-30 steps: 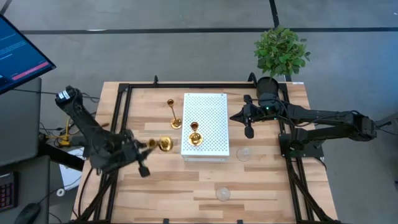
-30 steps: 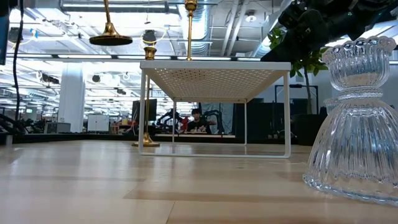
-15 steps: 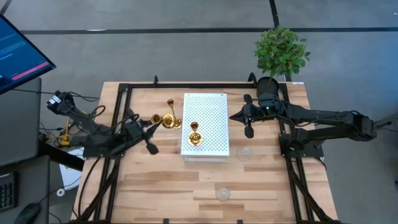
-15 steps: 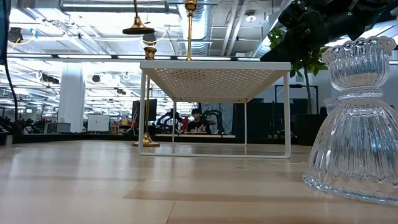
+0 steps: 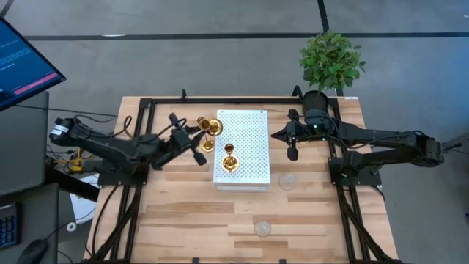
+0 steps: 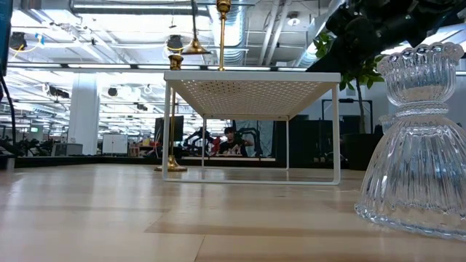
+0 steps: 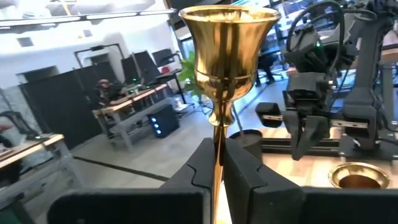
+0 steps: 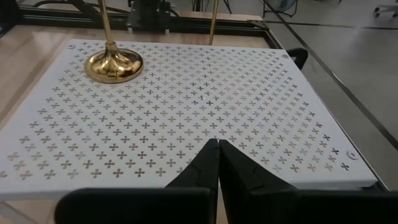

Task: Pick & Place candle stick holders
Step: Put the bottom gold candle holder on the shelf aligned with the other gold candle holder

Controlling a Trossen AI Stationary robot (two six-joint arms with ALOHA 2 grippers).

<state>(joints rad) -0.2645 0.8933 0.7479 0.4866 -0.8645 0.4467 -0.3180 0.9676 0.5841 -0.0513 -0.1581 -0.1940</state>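
Observation:
My left gripper [image 5: 206, 133] is shut on a gold candle stick holder [image 5: 213, 126], held in the air beside the far left corner of the white perforated rack [image 5: 249, 132]. Its base shows in the low view [image 6: 195, 49]. A tall thin-stemmed gold holder [image 5: 207, 145] stands on its base on the table just left of the rack. Another gold holder [image 5: 229, 163] stands on the rack top. Two clear glass holders [image 5: 287, 181] [image 5: 262, 228] stand on the table. My right gripper [image 5: 274, 137] is shut and empty at the rack's right edge. My left gripper pinches the gold holder's thin stem [image 7: 217, 163] between its two fingers [image 7: 244, 175], below the cup [image 7: 229, 43]. The fingers come level from the table's left and lie across the stem. The holder stands upright in the hold, lifted clear of table and rack.
A black pot with a green plant [image 5: 331, 62] stands at the far right corner. A black frame [image 5: 143, 125] runs along the table's left, far and right sides. One glass holder [image 6: 419, 145] stands close to the low camera. Bare wood [image 5: 190, 213] lies near the front.
My left gripper has carried the gold holder toward the table's far edge and to the right, from the near left of the rack to beside its far left corner, turning as it went. The holder stays upright and clear of the table.

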